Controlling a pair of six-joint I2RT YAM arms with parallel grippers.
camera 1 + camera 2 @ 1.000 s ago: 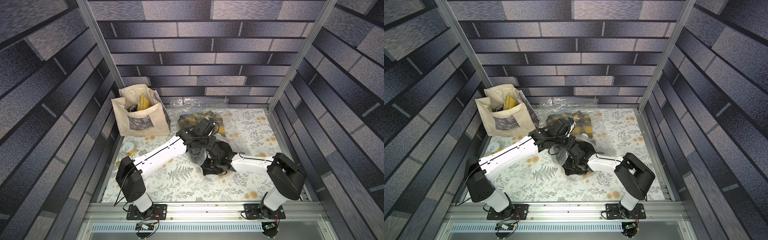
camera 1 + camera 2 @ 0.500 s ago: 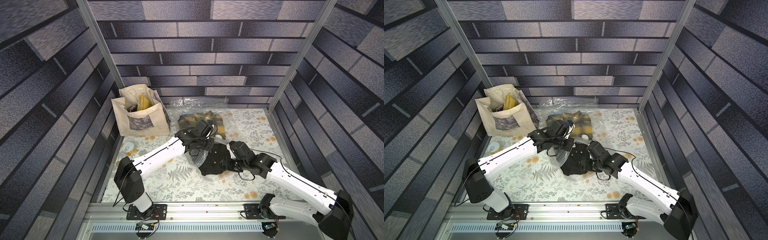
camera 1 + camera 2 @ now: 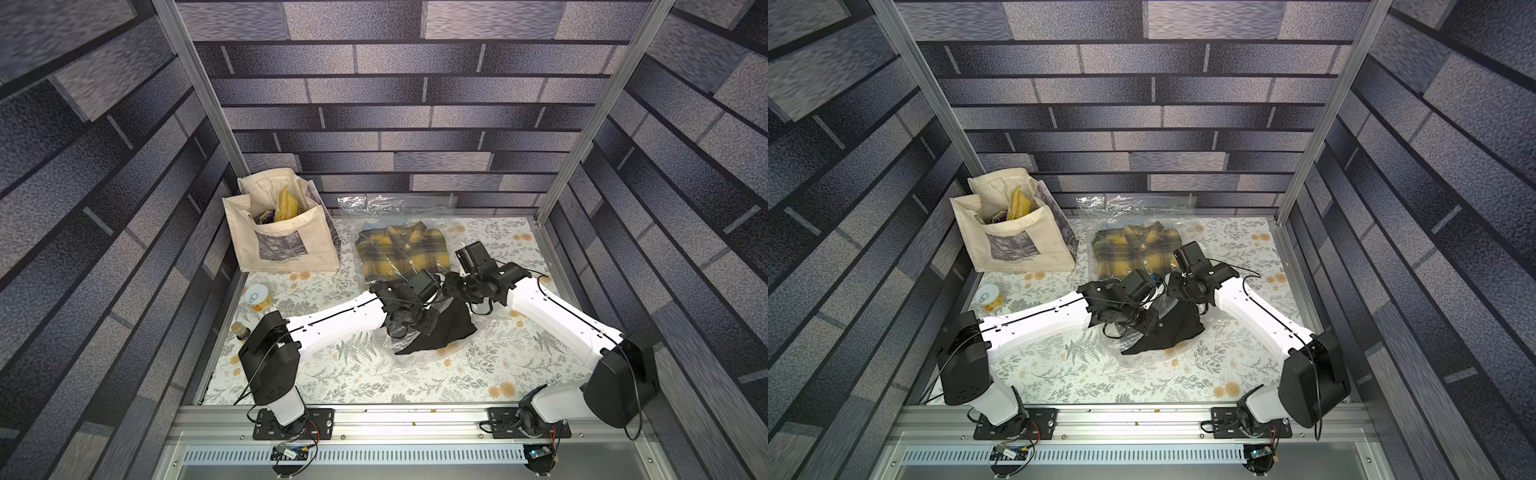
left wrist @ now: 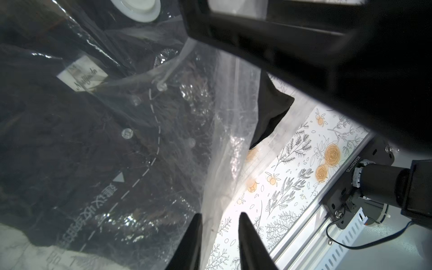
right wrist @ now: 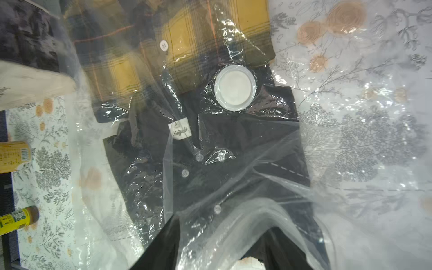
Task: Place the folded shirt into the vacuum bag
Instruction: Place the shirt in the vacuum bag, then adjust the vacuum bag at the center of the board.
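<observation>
The black shirt lay mostly inside the clear bag, against the plaid shirt, so the placing looked nearly done, perhaps one near corner left to tuck; the left fingers and the right fingers stood apart around loose bag film, gripping nothing.

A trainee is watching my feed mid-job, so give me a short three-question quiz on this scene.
1. True or false: the plaid shirt lies inside the vacuum bag.
2. The valve cap is: A white and round; B blue and square; C red and oval.
3. What colour is the shirt nearer the arm bases?
Key: 1 true; 2 A; 3 black.
</observation>
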